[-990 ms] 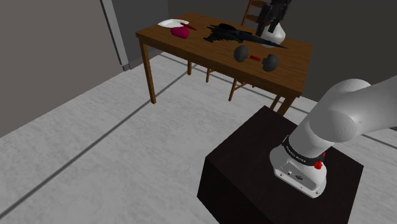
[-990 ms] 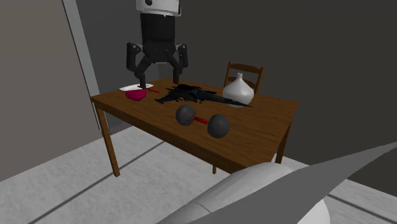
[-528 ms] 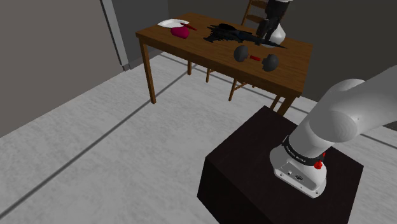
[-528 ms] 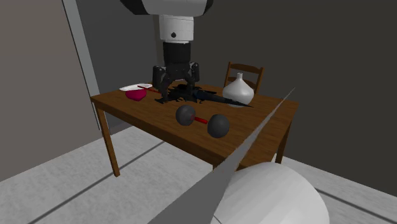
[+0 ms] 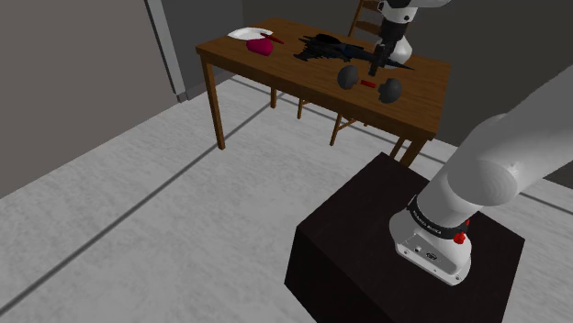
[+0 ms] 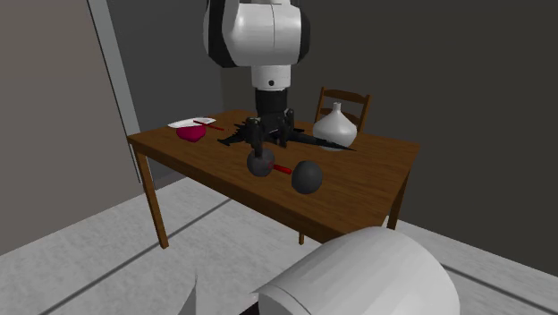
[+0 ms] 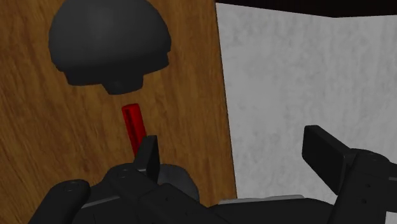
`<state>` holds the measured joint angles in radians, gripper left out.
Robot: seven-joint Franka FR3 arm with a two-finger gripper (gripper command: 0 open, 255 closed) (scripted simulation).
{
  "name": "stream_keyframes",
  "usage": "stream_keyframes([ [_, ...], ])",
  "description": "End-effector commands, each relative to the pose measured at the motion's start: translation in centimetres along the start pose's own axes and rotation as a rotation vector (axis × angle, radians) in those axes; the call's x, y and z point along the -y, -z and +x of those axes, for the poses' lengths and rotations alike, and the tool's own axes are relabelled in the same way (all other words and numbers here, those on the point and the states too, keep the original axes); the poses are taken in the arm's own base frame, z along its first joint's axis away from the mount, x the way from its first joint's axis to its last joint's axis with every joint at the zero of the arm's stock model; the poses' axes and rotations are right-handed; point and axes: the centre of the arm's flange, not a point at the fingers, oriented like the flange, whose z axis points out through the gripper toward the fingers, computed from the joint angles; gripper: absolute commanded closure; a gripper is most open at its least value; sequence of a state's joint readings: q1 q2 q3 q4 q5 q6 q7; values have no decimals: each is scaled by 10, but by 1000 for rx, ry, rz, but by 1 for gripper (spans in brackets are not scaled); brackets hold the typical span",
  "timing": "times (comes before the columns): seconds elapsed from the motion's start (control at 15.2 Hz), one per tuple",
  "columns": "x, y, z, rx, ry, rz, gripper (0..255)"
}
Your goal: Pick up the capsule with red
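The capsule with red (image 5: 368, 83) looks like a dumbbell: two dark balls joined by a thin red bar (image 6: 283, 168), lying on the wooden table (image 5: 275, 69) near its front edge. My gripper (image 6: 271, 139) hangs just above it, close to the ball on the second exterior view's left. In the wrist view the fingers (image 7: 151, 156) stand wide apart with nothing between them. The red bar (image 7: 133, 124) runs from one dark ball (image 7: 109, 44) down to the outer side of one finger. My gripper (image 7: 238, 156) is centred over the table's edge.
A white vase (image 6: 335, 125) and a jagged black object (image 5: 326, 48) stand just behind the gripper. A dark red bowl (image 6: 190, 133) and a white plate (image 6: 192, 123) sit at the table's far corner. A wooden chair (image 6: 344, 98) stands behind the table. Grey floor (image 5: 138, 211) lies in front.
The gripper has come down from high above the table's back and moved toward the front edge, ending low over the dumbbell-shaped capsule. The objects have not moved.
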<state>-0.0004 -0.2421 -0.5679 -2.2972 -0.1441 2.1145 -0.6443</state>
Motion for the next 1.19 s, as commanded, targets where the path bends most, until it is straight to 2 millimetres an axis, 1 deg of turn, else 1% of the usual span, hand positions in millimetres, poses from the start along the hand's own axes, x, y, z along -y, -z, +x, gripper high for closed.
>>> stream_keyframes([
  [0.0, -21, -19, 12, 7, 29, -8, 0],
  [0.33, -69, -59, 32, 23, 94, -21, 0],
  [0.4, -75, -63, 34, 25, 101, -22, 0],
  [0.86, -74, -100, 33, 25, 101, -22, 0],
  [0.99, -74, -103, 33, 25, 101, -23, 0],
  [1.06, -74, -103, 33, 25, 101, -23, 255],
  [1.12, -74, -103, 33, 25, 101, -23, 255],
])
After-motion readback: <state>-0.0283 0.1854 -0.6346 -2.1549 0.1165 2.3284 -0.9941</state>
